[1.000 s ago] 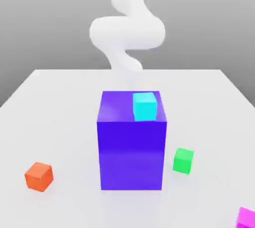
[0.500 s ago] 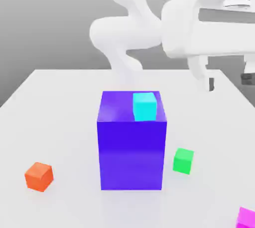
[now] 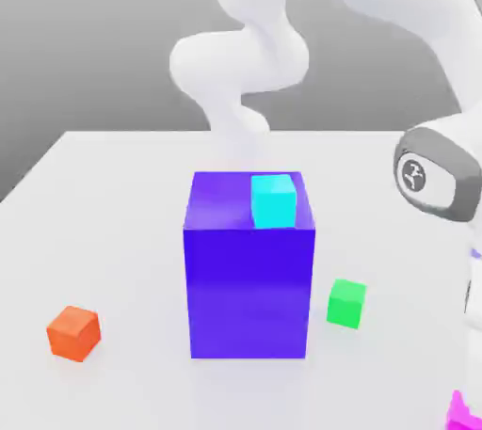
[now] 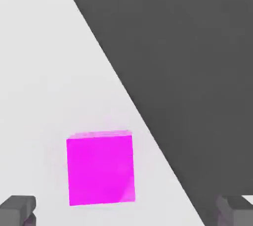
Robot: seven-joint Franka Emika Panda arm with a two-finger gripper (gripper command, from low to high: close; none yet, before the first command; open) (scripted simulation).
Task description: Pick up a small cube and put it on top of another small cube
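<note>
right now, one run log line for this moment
phase: approach | jaws: open, empty | magenta cube: on table, ungrasped | green cube: beside blue block, nothing on it

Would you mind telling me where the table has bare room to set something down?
Widest bare stretch: the table on the exterior view's left, between the blue block and orange cube. The front strip between orange cube and magenta cube is also free. Tighter: between block and green cube, and beside the arm.
</note>
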